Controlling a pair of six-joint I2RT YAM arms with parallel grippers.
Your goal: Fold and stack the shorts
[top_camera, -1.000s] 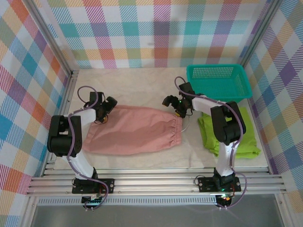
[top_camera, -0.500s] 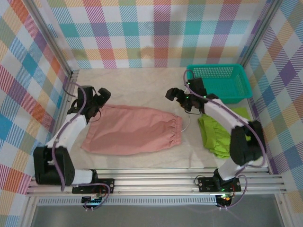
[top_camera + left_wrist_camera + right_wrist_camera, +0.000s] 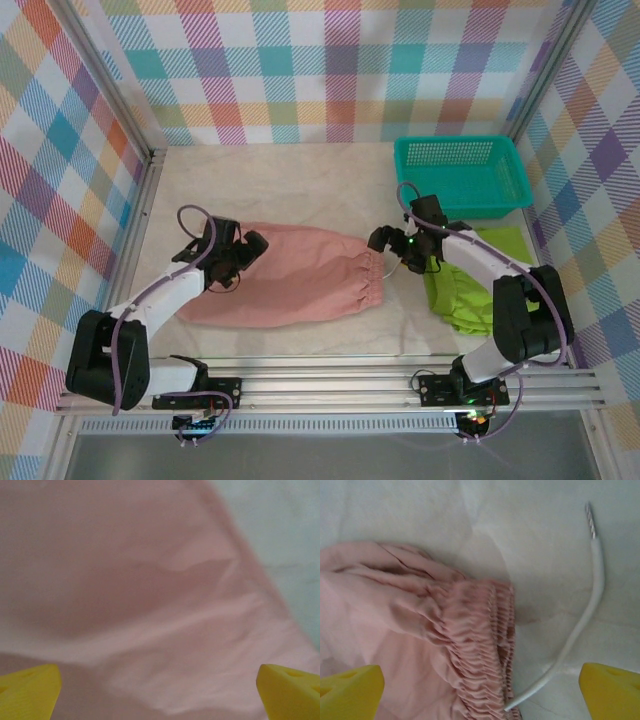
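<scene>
Right now your left gripper (image 3: 243, 252) hangs over the left end of the pink shorts (image 3: 300, 285). Its jaws are spread wide and it has hold of nothing. In the left wrist view the yellow fingertips (image 3: 30, 692) sit far apart at the bottom corners, with lightly creased pink cloth between and beyond them. Whether they touch the cloth you cannot tell.

Your right gripper (image 3: 385, 243) is at the other end of the same shorts, over the gathered waistband (image 3: 480, 645), and its jaws are just as wide and just as empty. A white drawstring (image 3: 585, 625) curves out of the waistband onto the pale worktop (image 3: 300, 185), with its tip lying clear of the cloth.

The pink shorts lie flat, running left to right across the middle of the worktop with the waistband toward the right. The green shorts (image 3: 470, 295) are bunched by the right edge, partly under your right arm and apart from the pink pair. The teal basket (image 3: 460, 200) sits in the far right corner, just beyond the green shorts.
</scene>
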